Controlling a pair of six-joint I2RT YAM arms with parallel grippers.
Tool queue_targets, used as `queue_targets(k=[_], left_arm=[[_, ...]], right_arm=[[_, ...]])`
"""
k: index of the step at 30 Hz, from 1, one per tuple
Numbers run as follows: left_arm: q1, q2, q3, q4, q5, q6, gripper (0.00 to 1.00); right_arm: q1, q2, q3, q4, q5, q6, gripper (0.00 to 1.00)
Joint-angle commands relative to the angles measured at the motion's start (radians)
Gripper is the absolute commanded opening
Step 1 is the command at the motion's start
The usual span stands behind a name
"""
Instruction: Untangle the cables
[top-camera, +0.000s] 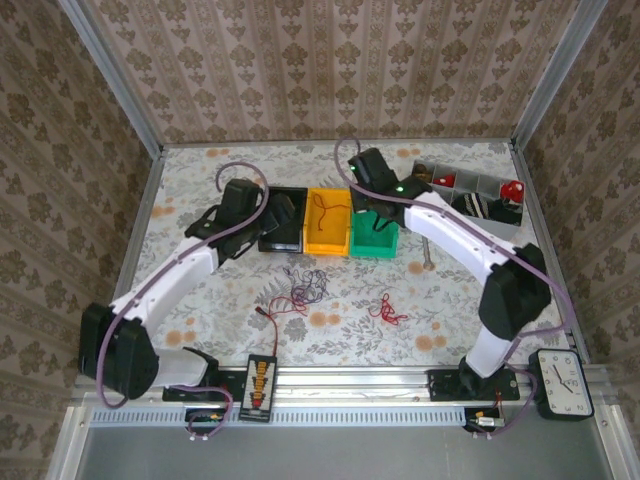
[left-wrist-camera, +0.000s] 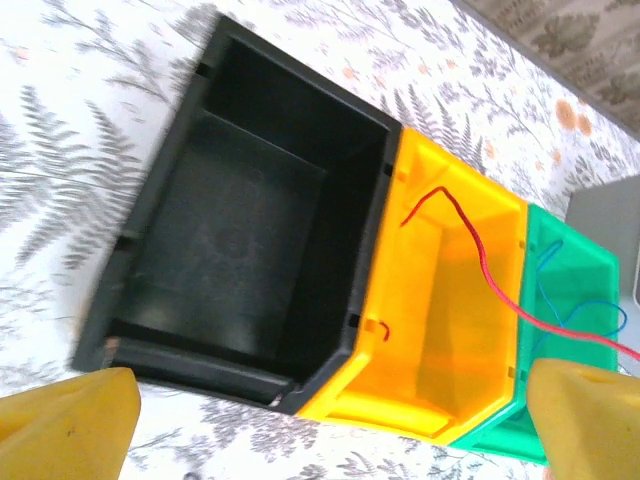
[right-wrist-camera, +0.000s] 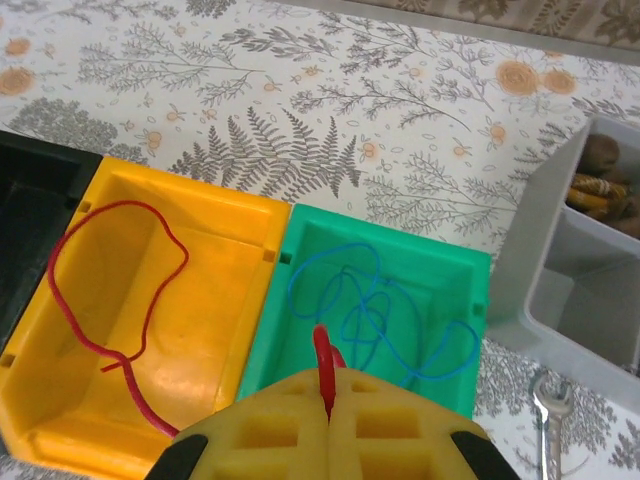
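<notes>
Since everything rests on the flowered tabletop (top-camera: 180, 200), we begin there: a row of three bins sits toward the middle of its far edge, and both arms reach out over that row. Our left gripper (top-camera: 278, 214) hovers above the black bin (left-wrist-camera: 250, 230), its yellow pads (left-wrist-camera: 70, 425) spread wide with nothing between them. Our right gripper (right-wrist-camera: 328, 405) hangs over the near wall of the green bin (right-wrist-camera: 455, 275), its foam faces pressed together and pinching a loop of a red wire (right-wrist-camera: 322, 350). That wire looks to be the one coiled in the yellow bin (right-wrist-camera: 215, 290), since in the left wrist view it runs out of the yellow bin and across a corner of the green one. A blue wire (right-wrist-camera: 375, 310) lies looped in the green bin. The rest of the cables (top-camera: 305, 284) sit as a small dark and red bunch near the tabletop's middle, with a separate red strand (top-camera: 388, 308) to its right, both on the side toward the near edge.

We judge the risk lies in the release. Let go here, the pinched end would drop onto the blue loops and tangle two sorted colours together. Carried back toward yellow too low, it could hook the blue wire or tug the light bins out of line.
</notes>
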Motion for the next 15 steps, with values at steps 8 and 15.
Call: queue_targets(k=[8, 15], left_arm=[[0.021, -0.144, -0.079, -0.148, -0.082, 0.016, 1.0], [0.021, -0.146, -0.1, -0.157, -0.065, 0.013, 1.0]], right_arm=[[0.064, 0.242, 0.215, -0.179, 0.227, -0.126, 0.0], [0.111, 0.323, 0.278, -0.157, 0.206, -0.207, 0.0]])
